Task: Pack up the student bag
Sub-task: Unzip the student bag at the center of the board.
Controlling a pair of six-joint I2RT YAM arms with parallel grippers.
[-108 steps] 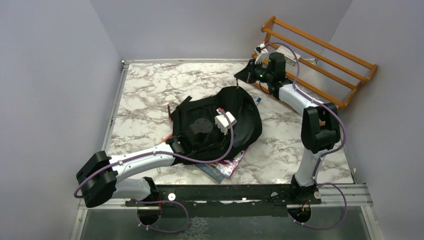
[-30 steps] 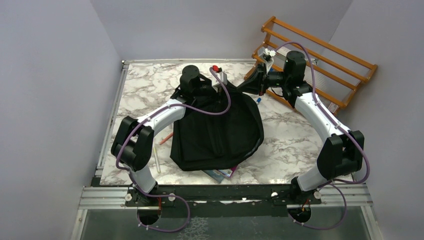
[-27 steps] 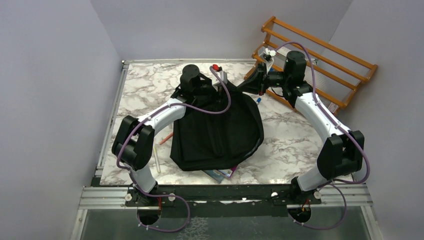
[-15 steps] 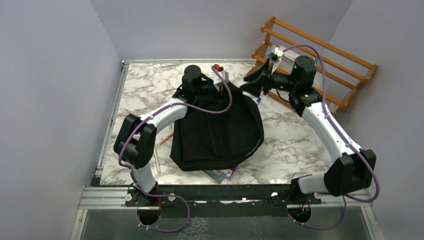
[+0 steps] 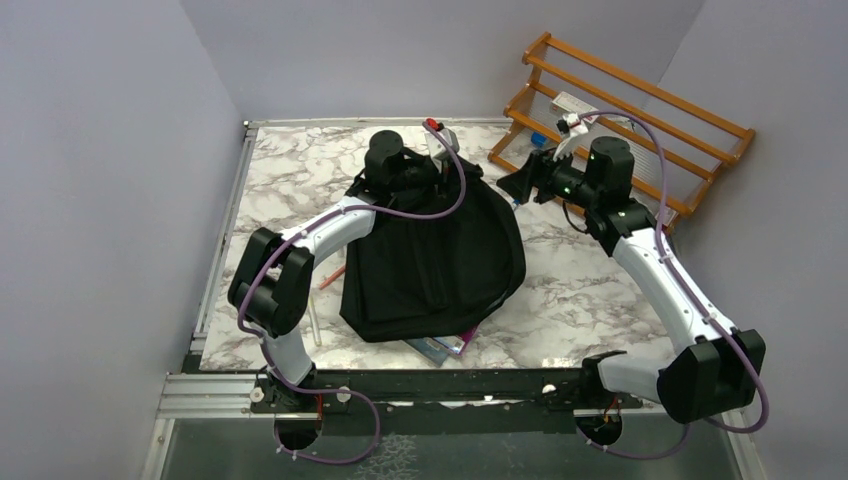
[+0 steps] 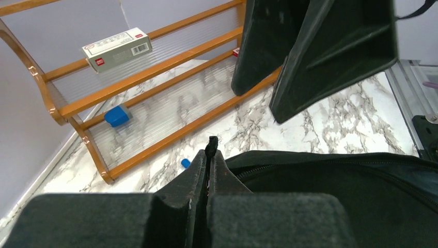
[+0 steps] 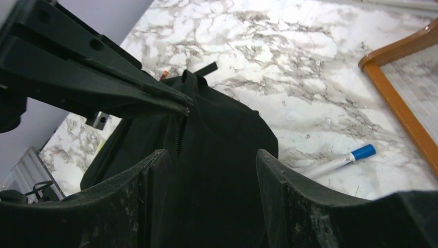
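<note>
Marble bench (image 5: 600, 290) carries a rumpled black student bag (image 5: 440, 260); left claw (image 6: 209, 155) pinches its top edge, right claw (image 7: 210, 153) spread.

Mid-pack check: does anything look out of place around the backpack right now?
Yes. A book pokes out from under the backpack's near edge instead of being inside. A red pen and a white pen lie loose on the table to its left, and a blue-capped marker lies near the wooden rack.

The student bag (image 5: 440, 260) covers most of a magazine (image 5: 441, 347) at the table's (image 5: 600, 290) near edge; print on the white box (image 6: 116, 48) is too small to read.
</note>
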